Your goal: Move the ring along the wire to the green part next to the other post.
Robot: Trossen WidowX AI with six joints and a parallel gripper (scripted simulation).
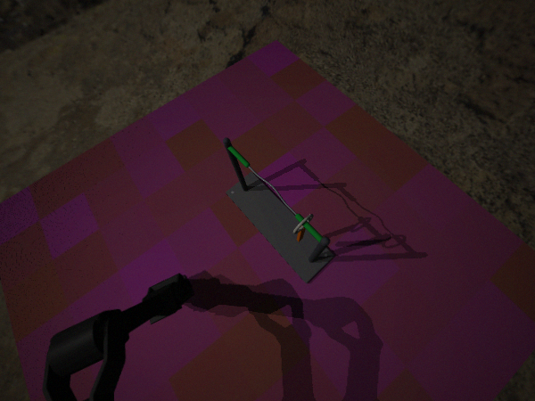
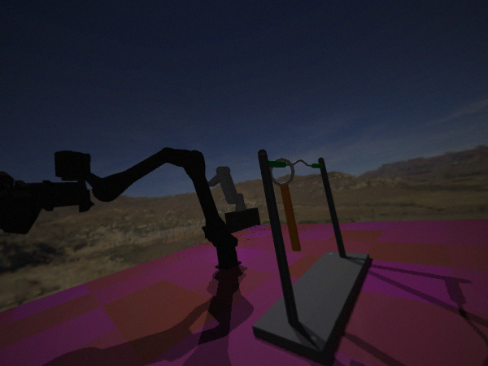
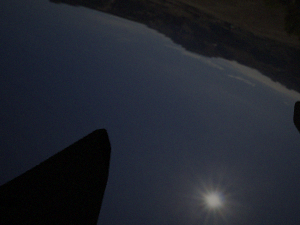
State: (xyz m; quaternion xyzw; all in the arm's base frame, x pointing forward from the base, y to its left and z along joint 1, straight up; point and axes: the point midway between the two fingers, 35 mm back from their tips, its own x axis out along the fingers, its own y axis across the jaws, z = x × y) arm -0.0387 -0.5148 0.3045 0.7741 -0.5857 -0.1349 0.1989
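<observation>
- The black jointed robot arm (image 2: 179, 171) rises from its base on the tabletop, bends at an elbow high up, then reaches back and out towards the exterior camera, ending near that view's left edge.
- Its pincer (image 3: 188, 174) stands wide open with nothing between the fingers; the wrist view shows one dark finger (image 3: 56, 205) at lower left, a sliver of the other at the right edge, and only dusky sky and a bright sun between them.
- The pale grey metal ring (image 2: 282, 172) hangs on the green sleeved part of the wire (image 2: 276, 163), just beside the nearer dark post (image 2: 276, 236) in the exterior view.
- The long, flat orange handle (image 2: 290, 217) hangs straight down from the ring.
- Ring and handle are well apart from the pincer, which points away from them.
- From above, the ring (image 1: 302, 223) sits at the stand's end nearer the arm, with the orange handle (image 1: 299, 235) below it.
- The thin grey wavy wire (image 1: 274, 189) runs between the green parts to the farther dark post (image 1: 236, 165), which carries its own green sleeve (image 1: 238, 156).
- Both posts stand on a flat, matte dark grey rectangular base plate (image 1: 267, 223).
- The tabletop (image 1: 178, 151) is a patchwork of purple and dull red squares; rough brown ground lies beyond.
</observation>
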